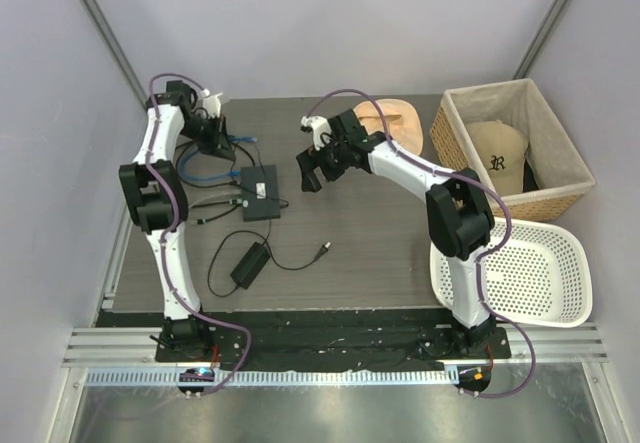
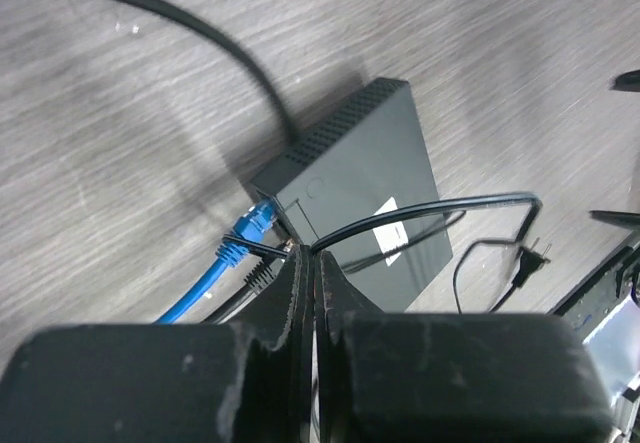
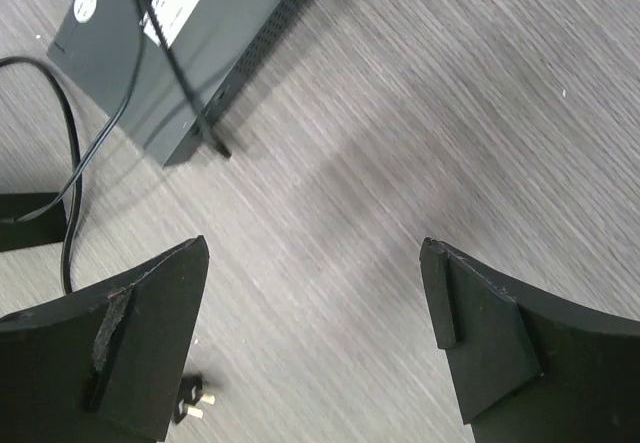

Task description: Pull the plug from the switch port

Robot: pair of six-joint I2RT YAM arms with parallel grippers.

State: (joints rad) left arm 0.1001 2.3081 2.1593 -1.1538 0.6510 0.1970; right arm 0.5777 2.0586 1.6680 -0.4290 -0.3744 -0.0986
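While the left gripper (image 2: pixel 310 268) hangs with its fingers pressed together, the plug (image 2: pixel 256 221) sits just ahead of the tips, slightly to their left. Its blue cable (image 2: pixel 205 283) runs back beside them. Plug seated in the switch port (image 2: pixel 270 207), on the edge of the black switch (image 2: pixel 370 163) facing the gripper. Thin black lead (image 2: pixel 440 203) starts right at the fingertips and crosses the box; pinched or not, cannot tell. Right gripper (image 3: pixel 320 333) spread wide, nothing between; switch ahead, to its left.
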